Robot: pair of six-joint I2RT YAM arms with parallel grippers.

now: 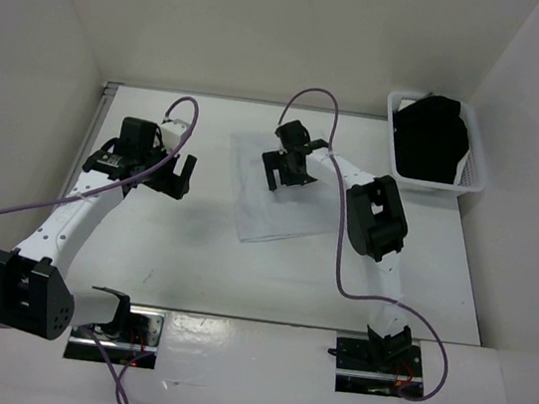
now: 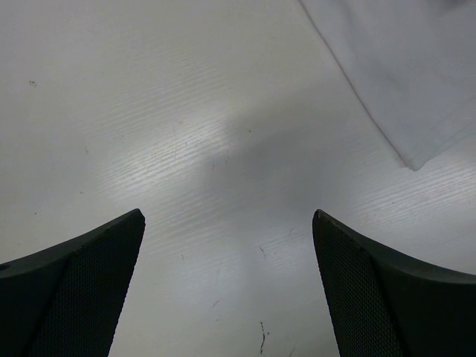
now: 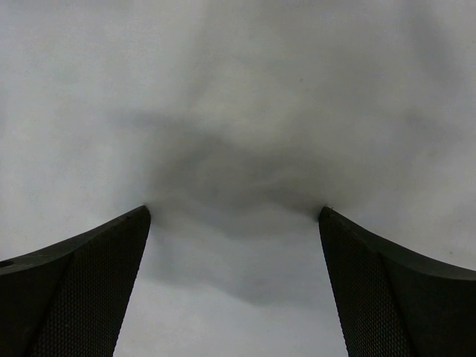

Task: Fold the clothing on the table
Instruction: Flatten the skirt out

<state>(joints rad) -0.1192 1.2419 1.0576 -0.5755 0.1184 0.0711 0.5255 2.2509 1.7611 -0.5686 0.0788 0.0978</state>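
1. The clothing [image 1: 282, 219] lies flat on the counter [image 1: 191, 261], right of centre and toward the far edge.
2. The right tool [image 1: 288, 177] stands over the far half of the clothing, jaws spread wide, pinching nothing. In the right wrist view the fabric fills the frame. Both fingertips appear to touch it, with a shallow crease between them.
3. The left tool [image 1: 160, 182] hovers over bare counter just left of the clothing, jaws spread wide and empty. In the left wrist view a corner of the clothing lies ahead and to the right, apart from the fingers.
4. A basket [image 1: 473, 185] holding a black garment [image 1: 429, 139] stands at the far right corner, near the clothing but not touching it.
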